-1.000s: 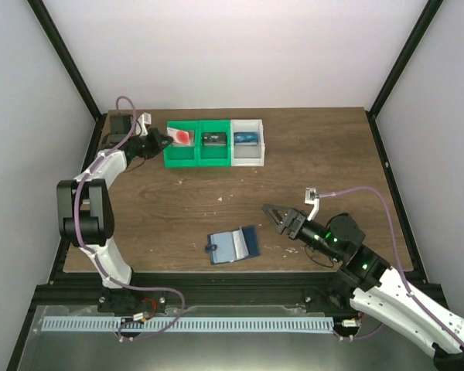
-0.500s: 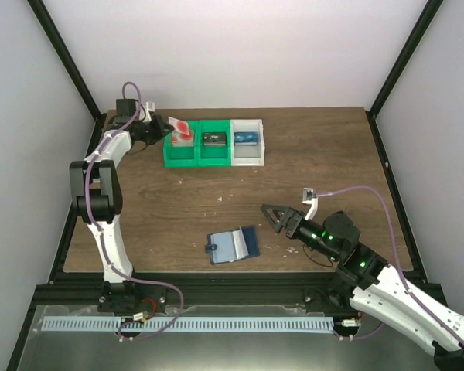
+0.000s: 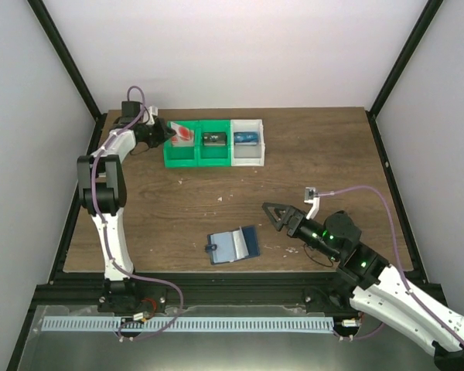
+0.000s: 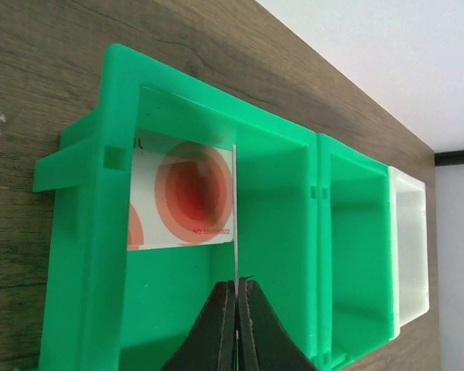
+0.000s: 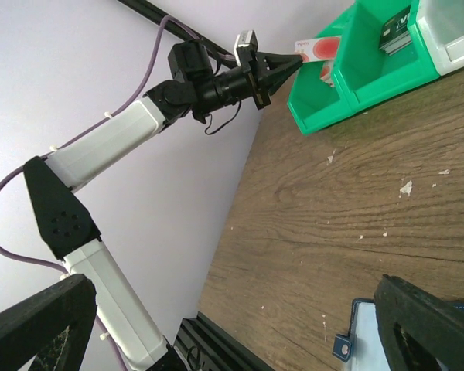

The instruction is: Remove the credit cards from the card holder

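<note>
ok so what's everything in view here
table: one, brown wood, under everything
green bins: two, green, side by side, far left
white bin: one, white, against their right side
credit cards: at least two, whitish with red; one lying in the leftmost bin, one pinched edge-on above it
black item: one, black, second green bin
blue item: one, blue, white bin
card holder: one, dark blue, open, near centre
left gripper: black, shut on a card
right gripper: black, open, right of the holder

Credit card [image 4: 182, 193]: perhaps "NO.", digits blurred.
</note>
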You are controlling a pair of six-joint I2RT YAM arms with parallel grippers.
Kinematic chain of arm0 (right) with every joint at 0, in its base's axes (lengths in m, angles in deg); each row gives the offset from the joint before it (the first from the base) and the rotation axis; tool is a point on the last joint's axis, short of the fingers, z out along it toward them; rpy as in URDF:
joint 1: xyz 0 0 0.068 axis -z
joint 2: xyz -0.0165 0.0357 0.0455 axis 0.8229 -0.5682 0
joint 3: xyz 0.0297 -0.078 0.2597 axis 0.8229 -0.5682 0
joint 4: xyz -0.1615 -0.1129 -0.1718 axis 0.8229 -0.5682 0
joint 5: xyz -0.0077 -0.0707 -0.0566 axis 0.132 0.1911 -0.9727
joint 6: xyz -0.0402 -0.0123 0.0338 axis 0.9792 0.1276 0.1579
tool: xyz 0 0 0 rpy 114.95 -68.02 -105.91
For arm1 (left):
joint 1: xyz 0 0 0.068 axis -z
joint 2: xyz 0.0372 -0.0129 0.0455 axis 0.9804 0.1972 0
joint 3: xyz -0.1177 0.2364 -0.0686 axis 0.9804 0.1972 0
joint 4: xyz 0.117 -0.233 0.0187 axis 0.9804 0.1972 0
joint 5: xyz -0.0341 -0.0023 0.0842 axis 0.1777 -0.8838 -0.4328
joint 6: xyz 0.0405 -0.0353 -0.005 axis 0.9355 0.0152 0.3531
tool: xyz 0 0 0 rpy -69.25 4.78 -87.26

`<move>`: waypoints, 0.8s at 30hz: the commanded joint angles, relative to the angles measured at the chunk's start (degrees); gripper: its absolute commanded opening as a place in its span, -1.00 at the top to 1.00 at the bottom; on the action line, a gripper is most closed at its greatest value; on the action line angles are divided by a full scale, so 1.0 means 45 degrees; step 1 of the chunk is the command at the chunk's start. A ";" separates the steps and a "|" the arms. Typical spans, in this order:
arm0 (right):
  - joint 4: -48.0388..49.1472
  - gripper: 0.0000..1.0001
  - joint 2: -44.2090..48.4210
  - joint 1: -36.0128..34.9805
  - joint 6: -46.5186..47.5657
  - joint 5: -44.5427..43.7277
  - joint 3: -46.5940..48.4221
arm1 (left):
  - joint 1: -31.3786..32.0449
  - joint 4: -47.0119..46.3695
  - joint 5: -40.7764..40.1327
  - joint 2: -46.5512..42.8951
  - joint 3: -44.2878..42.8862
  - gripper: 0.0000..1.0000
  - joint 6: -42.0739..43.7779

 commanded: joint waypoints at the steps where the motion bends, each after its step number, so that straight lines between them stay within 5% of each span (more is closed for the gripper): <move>1: -0.0191 -0.99 0.0316 0.0026 -0.0121 -0.0565 0.0348 | 0.0081 0.0133 -0.0222 0.0435 -0.0816 1.00 -0.0141; 24: -0.0172 -0.99 -0.0355 0.0023 0.0496 -0.0883 0.0618 | 0.0426 0.0569 -0.0834 0.1581 -0.2269 0.89 0.0137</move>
